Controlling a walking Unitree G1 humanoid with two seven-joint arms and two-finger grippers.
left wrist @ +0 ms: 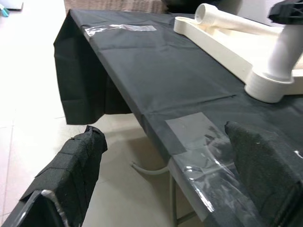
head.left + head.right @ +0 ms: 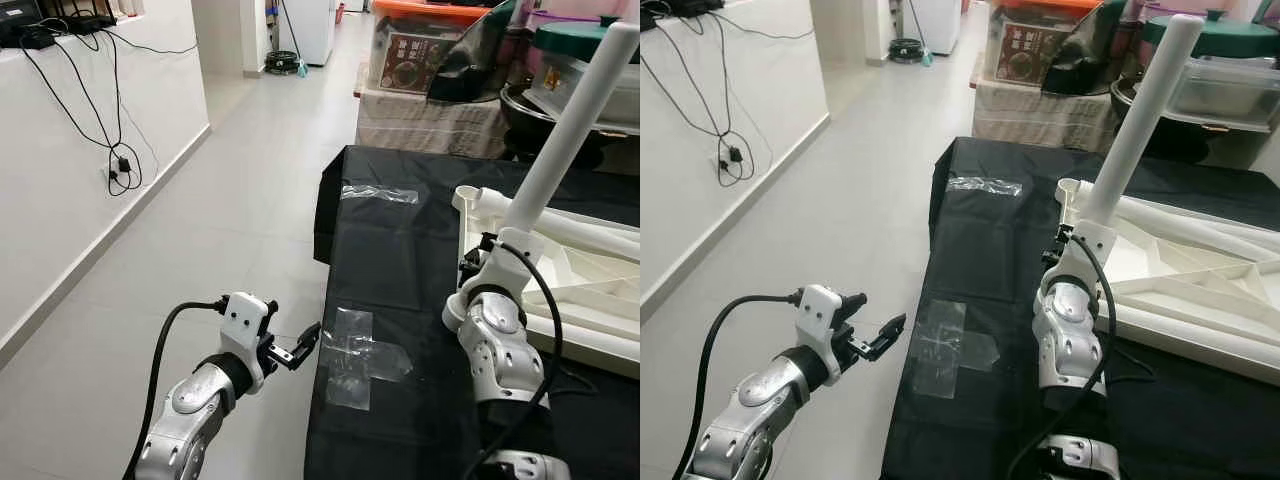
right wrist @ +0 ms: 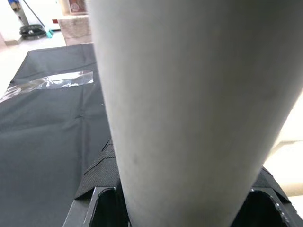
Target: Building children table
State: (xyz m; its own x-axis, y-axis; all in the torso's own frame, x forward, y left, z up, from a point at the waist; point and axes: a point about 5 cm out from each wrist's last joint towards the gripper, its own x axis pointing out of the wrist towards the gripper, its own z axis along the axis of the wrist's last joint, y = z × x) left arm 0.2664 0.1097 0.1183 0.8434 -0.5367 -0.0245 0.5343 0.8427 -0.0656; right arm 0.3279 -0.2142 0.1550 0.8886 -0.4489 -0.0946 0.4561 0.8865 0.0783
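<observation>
A white tabletop [image 2: 590,300] lies upside down on the right part of a table under a black cloth [image 2: 400,250]. My right gripper [image 2: 482,252] is shut on a long white table leg [image 2: 570,130] near its lower end. The leg slants up and to the right, and its lower end sits in the tabletop's corner socket [image 1: 208,9]. In the right wrist view the leg [image 3: 189,94] sits between the black fingers [image 3: 102,165]. My left gripper [image 2: 300,350] hovers open and holds nothing, over the floor just off the table's left edge, by taped patches [image 2: 355,350].
Another strip of clear tape [image 2: 380,193] lies farther back on the cloth. Storage boxes [image 2: 420,50] and a dark pot [image 2: 530,110] stand behind the table. On the left is a white wall with hanging cables [image 2: 110,150]. Tiled floor [image 2: 230,220] runs between wall and table.
</observation>
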